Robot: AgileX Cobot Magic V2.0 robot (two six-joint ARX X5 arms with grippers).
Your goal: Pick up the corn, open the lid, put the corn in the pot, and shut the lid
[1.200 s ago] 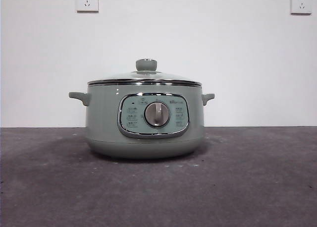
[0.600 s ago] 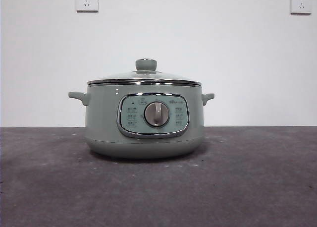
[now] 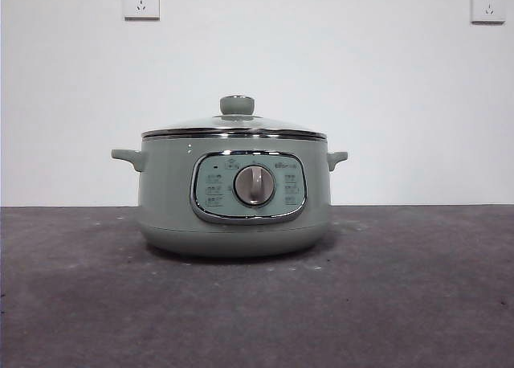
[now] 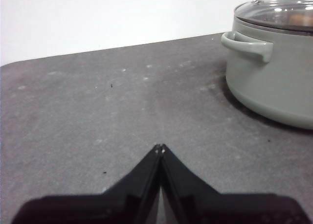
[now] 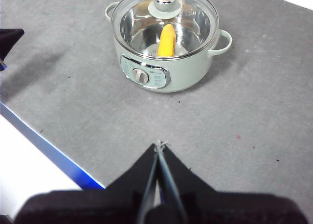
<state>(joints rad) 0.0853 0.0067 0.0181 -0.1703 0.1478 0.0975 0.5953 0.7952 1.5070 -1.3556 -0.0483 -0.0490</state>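
The sage-green pot (image 3: 234,198) stands mid-table with its glass lid (image 3: 234,127) seated on the rim, green knob (image 3: 237,104) on top. Through the lid in the right wrist view, the yellow corn (image 5: 167,40) lies inside the pot (image 5: 166,75). My right gripper (image 5: 159,145) is shut and empty, held high and well back from the pot. My left gripper (image 4: 160,147) is shut and empty, low over the table beside the pot (image 4: 271,82), a good distance from its side handle (image 4: 247,44). No gripper shows in the front view.
A grey tabletop (image 3: 401,304) runs back to a white wall with two sockets (image 3: 141,0). The right wrist view shows the table's blue front edge (image 5: 54,148) and a black tip of the other arm (image 5: 10,38) at the side.
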